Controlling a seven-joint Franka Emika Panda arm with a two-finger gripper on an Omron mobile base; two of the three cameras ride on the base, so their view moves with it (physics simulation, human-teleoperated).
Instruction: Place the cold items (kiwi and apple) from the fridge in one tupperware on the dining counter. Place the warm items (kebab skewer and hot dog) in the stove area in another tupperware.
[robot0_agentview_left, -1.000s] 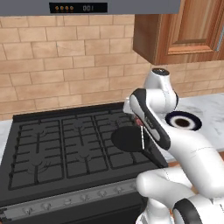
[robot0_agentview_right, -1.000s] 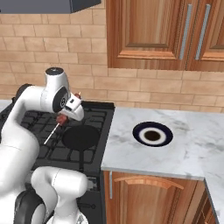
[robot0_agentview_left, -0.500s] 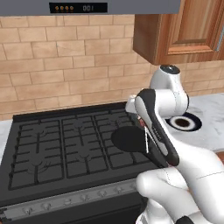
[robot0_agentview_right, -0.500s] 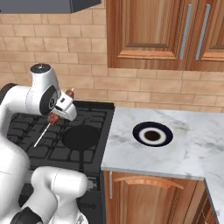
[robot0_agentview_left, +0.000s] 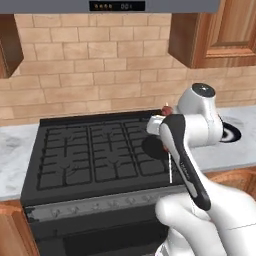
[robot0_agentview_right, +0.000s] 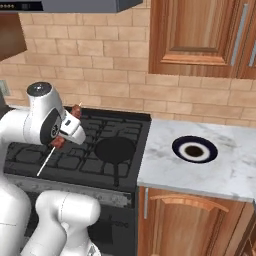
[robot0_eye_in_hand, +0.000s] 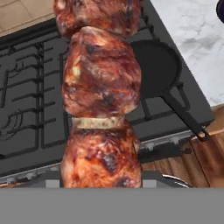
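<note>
- The hand (robot0_agentview_right: 64, 131) is clamped on the skewer (robot0_agentview_right: 56, 145), held in the air above the stove (robot0_agentview_right: 95, 150).
- In the hand view the meat (robot0_eye_in_hand: 101, 87) rises straight out from between the fingers.
- The bare stick seems to point down at the grates.
- A pan (robot0_agentview_right: 114, 150) sits just beside, on the stove's right; a dark bowl (robot0_agentview_right: 194, 149) rests on the counter (robot0_agentview_right: 225, 170).

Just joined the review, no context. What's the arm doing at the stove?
The gripper is shut on the kebab skewer and holds it in the air above the stove. In the right base view the thin stick slants down past the stove's front edge. A black pan sits empty on the right burners. A dark bowl stands on the marble counter to the right.
</note>
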